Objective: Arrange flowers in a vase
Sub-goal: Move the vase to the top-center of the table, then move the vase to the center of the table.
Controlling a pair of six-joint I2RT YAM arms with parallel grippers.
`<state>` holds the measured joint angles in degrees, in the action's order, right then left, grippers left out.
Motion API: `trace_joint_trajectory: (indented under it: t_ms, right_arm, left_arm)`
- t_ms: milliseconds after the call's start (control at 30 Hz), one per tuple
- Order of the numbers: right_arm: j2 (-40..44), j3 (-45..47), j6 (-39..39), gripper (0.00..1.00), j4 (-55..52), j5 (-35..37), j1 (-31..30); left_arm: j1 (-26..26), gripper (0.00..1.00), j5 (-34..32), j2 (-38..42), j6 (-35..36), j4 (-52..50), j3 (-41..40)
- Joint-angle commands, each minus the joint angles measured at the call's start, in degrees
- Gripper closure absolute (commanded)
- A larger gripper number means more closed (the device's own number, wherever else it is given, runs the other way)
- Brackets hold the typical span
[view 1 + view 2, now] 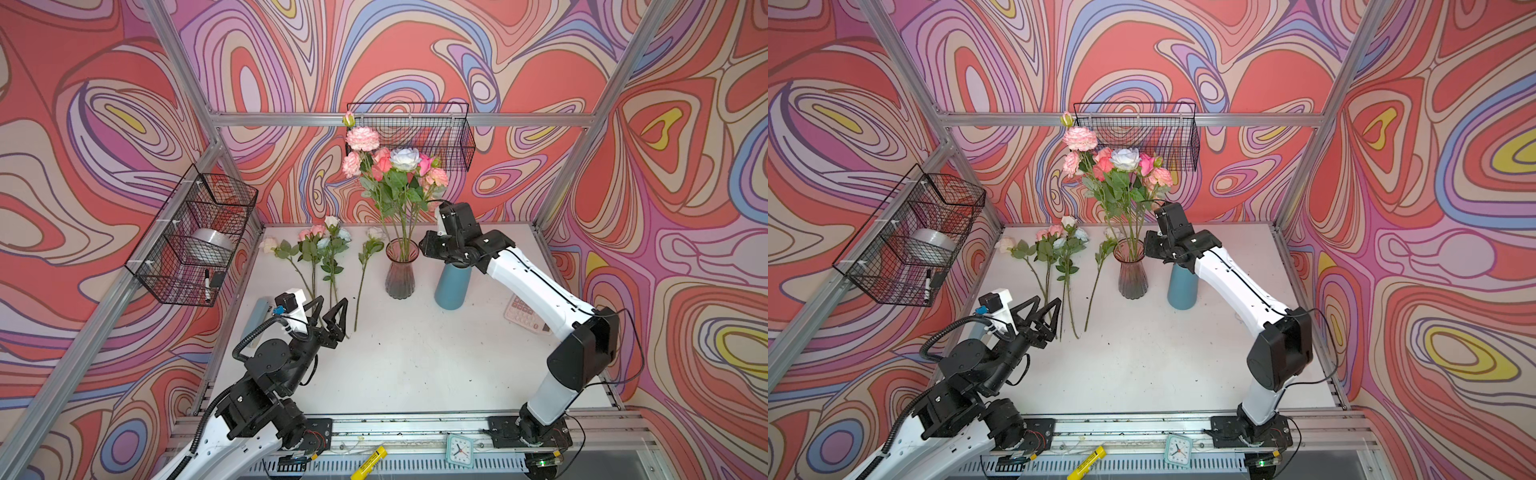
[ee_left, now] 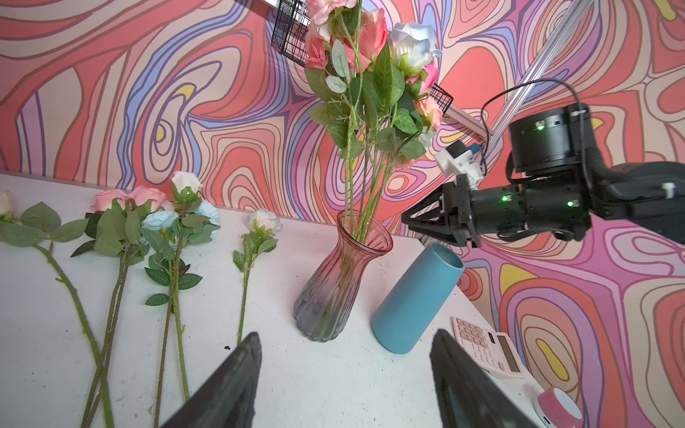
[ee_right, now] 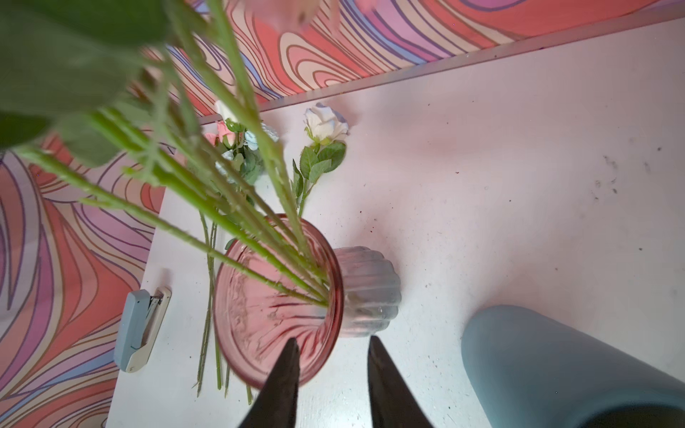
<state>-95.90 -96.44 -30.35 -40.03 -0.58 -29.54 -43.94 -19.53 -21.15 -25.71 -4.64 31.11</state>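
Some flowers (image 1: 395, 170) stand in the glass vase (image 1: 401, 272); the loose flowers (image 1: 328, 249) lie side by side on the table (image 1: 415, 365) beside it. They look light, with thin springy stems and soft heads, so a pinch on the bare lower stem seems best. The left gripper (image 1: 332, 300) hovers wide and empty near those stem ends. The right gripper (image 3: 332, 340), narrowly parted and empty, hangs by the vase rim.

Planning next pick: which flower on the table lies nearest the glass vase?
The white rose lying alone beside the pink glass vase; the other stems lie farther off.
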Motion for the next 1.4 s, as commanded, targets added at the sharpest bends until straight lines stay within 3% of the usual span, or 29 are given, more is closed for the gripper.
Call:
trace_joint_trajectory:
  t_ms: [0,100,267,433,667,867,1100,1367]
  right_arm:
    - [4.94,0.99,4.17,0.66,-5.14,7.42,0.44]
    - [9.06,2.26,8.05,0.62,-8.9,13.39,2.07]
    - [10.4,3.2,12.19,0.62,-12.96,9.32,7.31]
    - [4.85,-0.35,13.08,0.62,-15.79,3.15,10.8]
    - [-0.46,-2.87,13.31,0.62,-17.96,2.47,12.13]
    - [-0.09,0.58,12.25,0.63,-16.93,3.45,12.14]
    - [-0.24,2.58,11.94,0.7,-16.75,4.49,12.22]
    - [0.36,4.33,11.89,0.87,-16.3,3.09,12.22]
  left_arm:
    - [-0.32,0.28,0.4,-1.41,0.15,-1.48,1.83]
    - [-0.28,0.28,1.68,-2.42,-0.3,-1.46,1.93]
    - [-0.31,0.28,2.43,-4.1,-0.12,-0.34,2.06]
    - [-0.31,0.28,3.77,-5.8,0.05,-0.95,2.99]
    - [-0.33,0.28,3.29,-3.87,-0.47,-1.72,1.9]
    - [-0.24,0.28,3.31,-3.1,-0.91,-1.25,1.04]
    - [-0.31,0.28,4.06,-3.56,-1.25,-0.96,0.88]
    - [-0.35,0.28,3.82,-2.73,-1.31,-1.35,0.88]
